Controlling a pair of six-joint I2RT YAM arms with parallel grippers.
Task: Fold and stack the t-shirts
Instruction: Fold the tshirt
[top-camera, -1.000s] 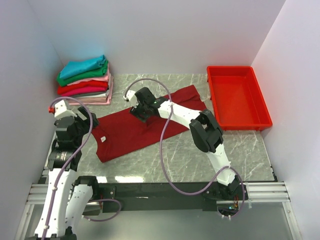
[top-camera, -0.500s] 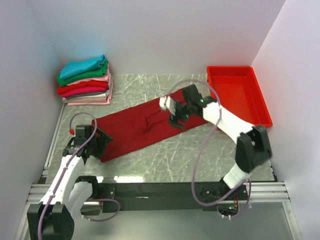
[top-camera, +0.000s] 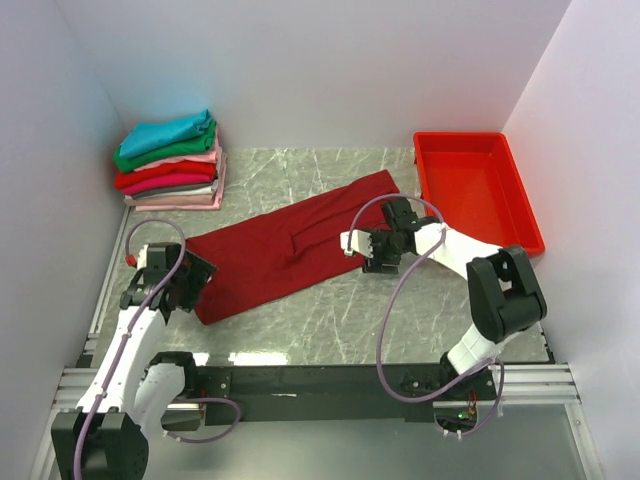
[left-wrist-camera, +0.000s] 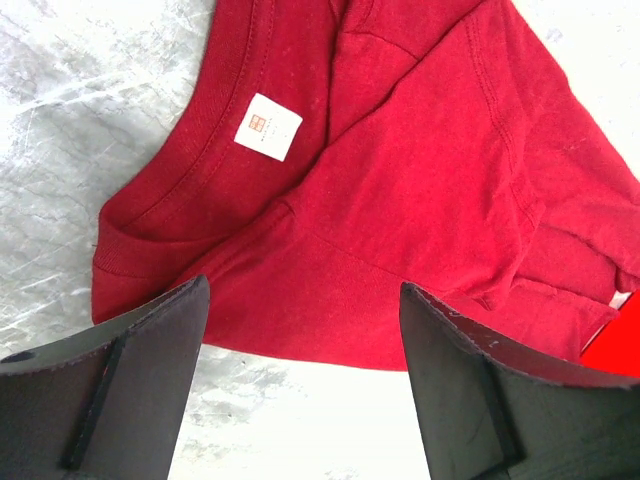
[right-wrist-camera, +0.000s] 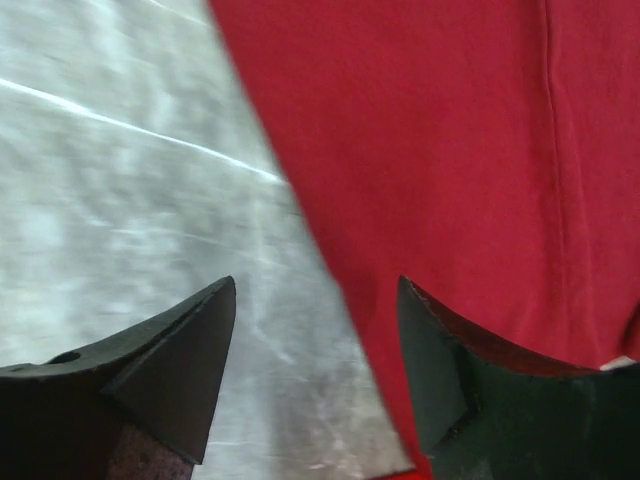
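A large dark red t-shirt (top-camera: 290, 245) lies as a long strip slanting across the marble table (top-camera: 400, 310). Its collar end with a small white neck label (left-wrist-camera: 267, 125) points near left. My left gripper (top-camera: 188, 278) is open and empty, low over the collar end; in the left wrist view (left-wrist-camera: 303, 290) the shirt's edge (left-wrist-camera: 330, 330) lies between its jaws. My right gripper (top-camera: 372, 258) is open and empty at the shirt's near edge toward its right end; in the right wrist view (right-wrist-camera: 316, 285) the hem (right-wrist-camera: 450, 150) runs between its jaws. A stack of folded t-shirts (top-camera: 170, 160), teal on top, sits at the far left.
A rigid bright red tray (top-camera: 475, 195) stands at the far right, close behind the right arm; a corner of it shows in the left wrist view (left-wrist-camera: 612, 340). White walls close in the table on three sides.
My left arm has come down from an upright pose to the shirt's collar end. My right gripper has left the shirt's middle and moved right and nearer, to its near edge.
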